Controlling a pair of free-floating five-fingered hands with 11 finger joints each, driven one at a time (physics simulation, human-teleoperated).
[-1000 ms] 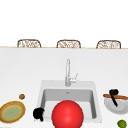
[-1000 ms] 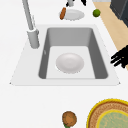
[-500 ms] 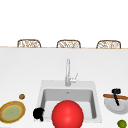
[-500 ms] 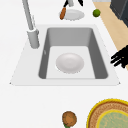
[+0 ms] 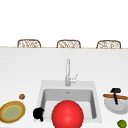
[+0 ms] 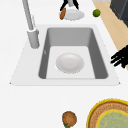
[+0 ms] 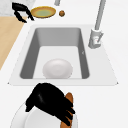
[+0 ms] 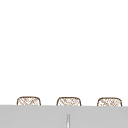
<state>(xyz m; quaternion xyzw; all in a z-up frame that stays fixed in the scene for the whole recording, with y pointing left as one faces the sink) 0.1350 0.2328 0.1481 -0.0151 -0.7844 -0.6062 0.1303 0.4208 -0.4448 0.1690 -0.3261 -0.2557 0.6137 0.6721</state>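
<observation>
Right hand (image 7: 48, 102) at the frame bottom curls its fingers down onto the brown sausage (image 7: 69, 100), mostly hidden beneath it, on the white plate (image 7: 22, 117) cut by the lower edge; a white bowl (image 7: 57, 68) sits in the sink (image 7: 26, 53); left hand (image 7: 21, 10), upper left, fingers loosely bent, holding nothing.

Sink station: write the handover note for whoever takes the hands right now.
Right hand: fingers curled down over the brown sausage-like roll on the white plate, right of the sink.
Left hand: idle in the air at the sink's front left corner, near the yellow-rimmed plate.
White bowl sits in the basin. The roll is on its plate, not lifted.
</observation>
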